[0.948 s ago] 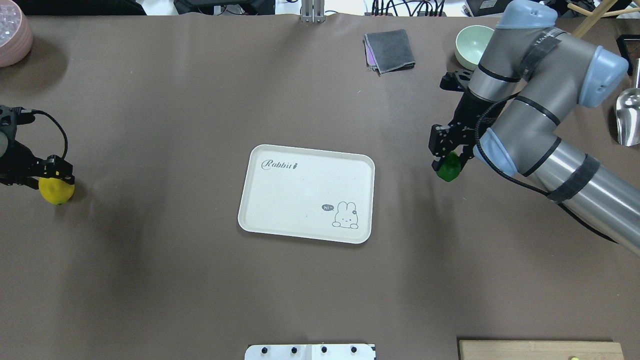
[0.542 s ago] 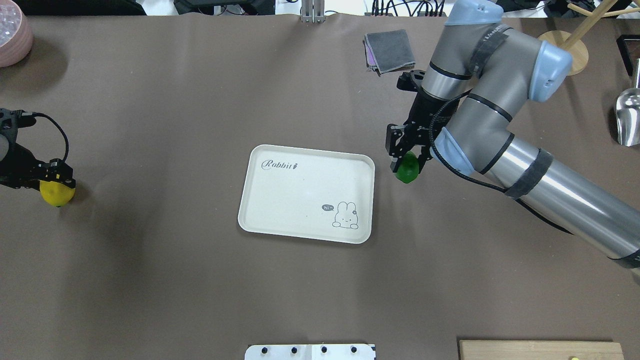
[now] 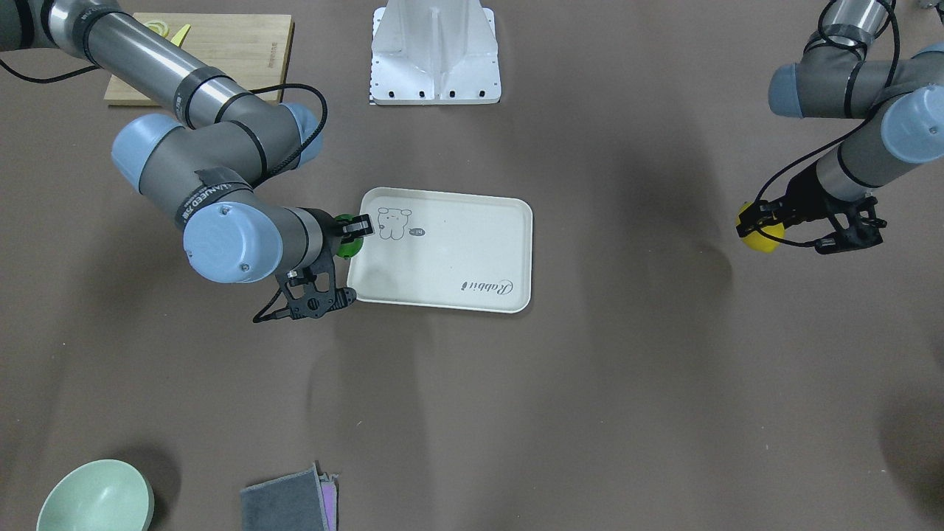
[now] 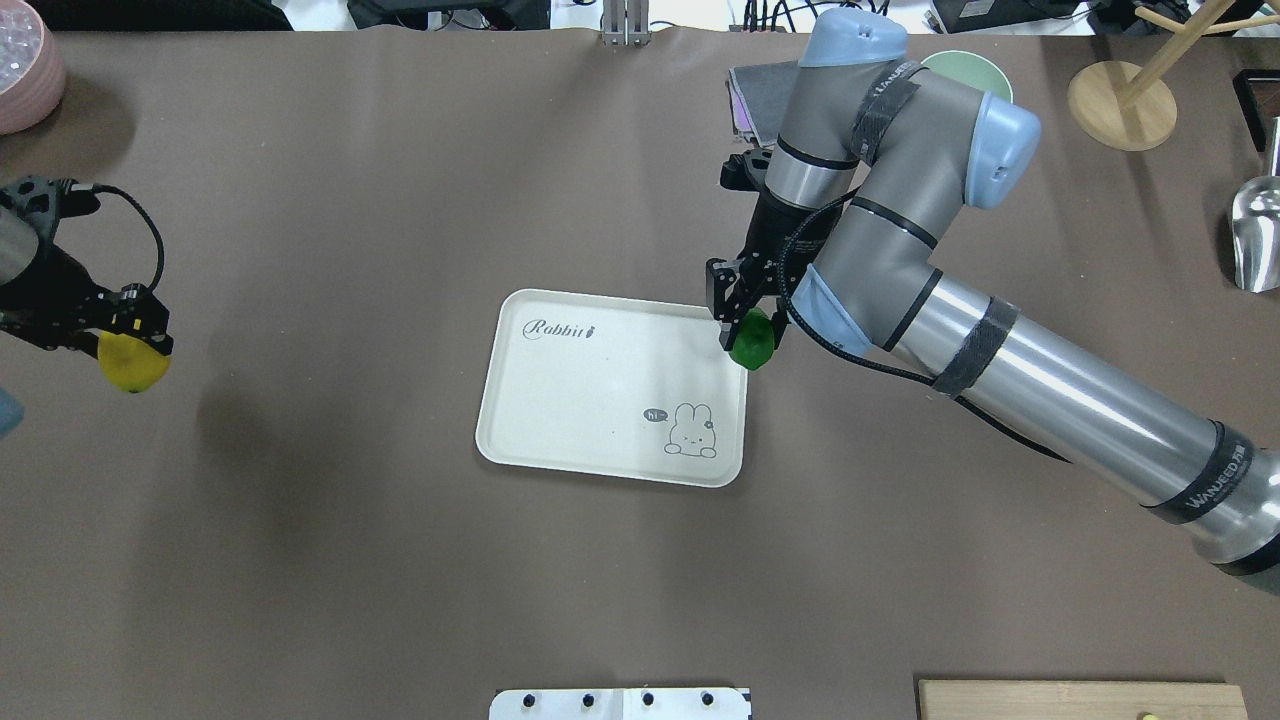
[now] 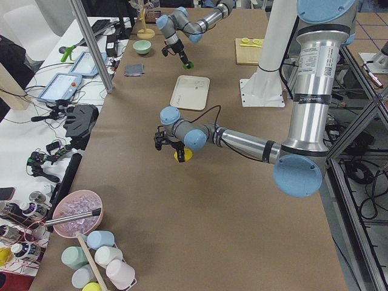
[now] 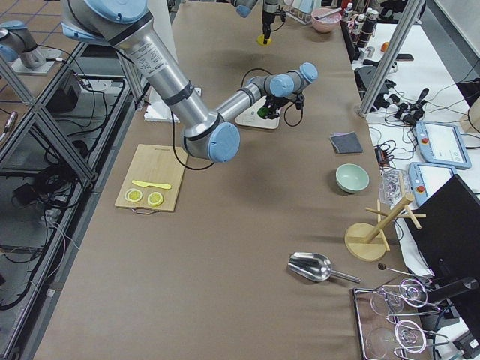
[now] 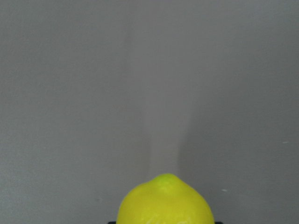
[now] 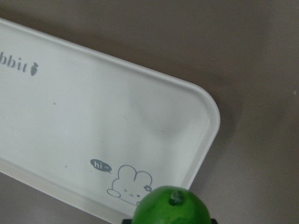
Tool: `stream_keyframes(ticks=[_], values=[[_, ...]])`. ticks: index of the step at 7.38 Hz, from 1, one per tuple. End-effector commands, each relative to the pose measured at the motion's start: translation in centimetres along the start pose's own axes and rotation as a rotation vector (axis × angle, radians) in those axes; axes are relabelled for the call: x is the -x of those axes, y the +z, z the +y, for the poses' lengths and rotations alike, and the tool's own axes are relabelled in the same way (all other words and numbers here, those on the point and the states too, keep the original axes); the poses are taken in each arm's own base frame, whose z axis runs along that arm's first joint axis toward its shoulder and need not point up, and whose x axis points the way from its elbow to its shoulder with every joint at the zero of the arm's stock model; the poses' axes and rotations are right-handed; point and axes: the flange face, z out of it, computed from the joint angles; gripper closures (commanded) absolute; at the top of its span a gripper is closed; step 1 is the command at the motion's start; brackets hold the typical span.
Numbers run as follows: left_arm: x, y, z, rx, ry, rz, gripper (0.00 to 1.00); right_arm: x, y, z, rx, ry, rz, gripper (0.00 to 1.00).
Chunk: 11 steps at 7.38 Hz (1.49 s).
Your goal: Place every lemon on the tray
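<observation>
The cream-white tray (image 4: 600, 400) with the "Rabbit" lettering lies mid-table; it also shows in the front view (image 3: 457, 258) and the right wrist view (image 8: 93, 116). My right gripper (image 4: 745, 325) is shut on the green lemon (image 4: 751, 341) and holds it above the tray's right rim; the green lemon also shows in the front view (image 3: 346, 245) and the right wrist view (image 8: 170, 210). My left gripper (image 4: 125, 335) is shut on the yellow lemon (image 4: 133, 367), lifted off the table far left of the tray; the yellow lemon also shows in the front view (image 3: 759, 237) and the left wrist view (image 7: 164, 201).
A folded grey cloth (image 4: 755, 100) and a green bowl (image 3: 96, 495) lie at the back right. A wooden cutting board (image 3: 214, 51) holds lemon slices near the robot base. A pink bowl (image 4: 25, 75) sits back left, a metal scoop (image 4: 1255, 235) far right.
My right arm has carried the green lemon leftward, from well right of the tray to over its right rim. My left gripper has lifted the yellow lemon and shifted slightly right.
</observation>
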Motion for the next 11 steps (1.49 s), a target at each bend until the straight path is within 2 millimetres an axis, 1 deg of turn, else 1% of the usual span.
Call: stream_keyframes(ticks=[1,2,3,4,5,6,7,8,9,10,11], values=[[-8.6,-7.8,-3.9,0.02,0.028,-0.046,1.0,2.3,1.7,-1.2,-0.03,-0.087,0.003,0.87],[-12.3,-9.7,-4.7,0.024,0.03,-0.047,1.0,2.9,2.3,-1.8,-0.049,-0.121,0.009,0.87],[-15.8,-11.1,-5.7,0.023,0.023,-0.046,1.0,3.6,3.7,-2.3,-0.067,-0.164,0.016,0.87],[-19.6,-11.9,-6.7,0.018,0.009,-0.034,1.0,3.7,4.0,-2.3,-0.073,-0.169,0.026,0.73],[-22.8,-11.8,-6.5,0.021,0.001,-0.027,1.0,3.6,4.2,-2.3,-0.073,-0.168,0.029,0.06],[-26.0,-10.6,-4.9,0.033,-0.021,-0.022,1.0,3.4,4.0,-2.4,-0.078,-0.168,0.033,0.01],[-28.8,-9.8,-3.4,0.045,-0.04,-0.016,1.0,2.8,3.0,-2.7,-0.091,-0.162,0.033,0.01],[-31.9,-9.7,-2.1,0.006,-0.067,-0.033,1.0,1.8,0.3,-3.3,-0.118,-0.147,0.023,0.01],[-35.0,-8.1,0.2,0.014,-0.087,-0.041,1.0,-0.6,-2.8,-4.0,-0.152,-0.121,0.017,0.01],[-37.7,-7.0,2.3,0.006,-0.11,-0.047,1.0,-4.3,-4.9,-4.3,-0.152,-0.079,-0.013,0.01],[-40.5,-5.2,4.9,-0.01,-0.121,-0.051,1.0,-8.5,-7.3,-4.4,-0.163,-0.018,-0.037,0.01]])
